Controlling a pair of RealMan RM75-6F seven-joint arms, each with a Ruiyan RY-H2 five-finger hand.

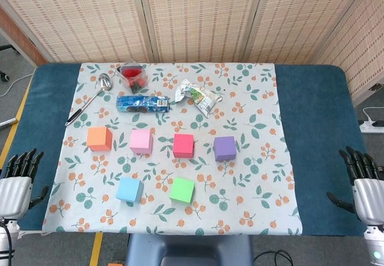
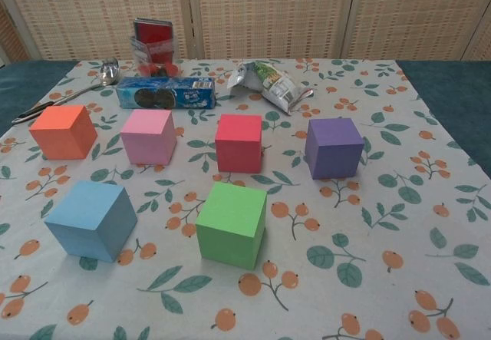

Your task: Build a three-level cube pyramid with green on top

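Several foam cubes sit apart on the floral cloth [image 1: 264,158]. An orange cube [image 1: 99,138], a pink cube [image 1: 141,141], a red cube [image 1: 183,145] and a purple cube [image 1: 224,148] form a row. In front of them lie a blue cube [image 1: 129,190] and a green cube [image 1: 182,190]. The chest view shows the same orange [image 2: 64,131], pink [image 2: 149,136], red [image 2: 238,143], purple [image 2: 334,147], blue [image 2: 91,220] and green [image 2: 232,224] cubes. My left hand [image 1: 17,179] hangs off the table's left edge, fingers spread, empty. My right hand [image 1: 365,182] waits at the right edge, also empty.
Behind the cubes lie a metal spoon [image 1: 90,98], a clear cup with red contents [image 1: 132,77], a blue cookie packet [image 1: 142,103] and a crumpled snack bag [image 1: 199,96]. Blue table covering [image 1: 312,110] flanks the cloth. A woven screen stands behind.
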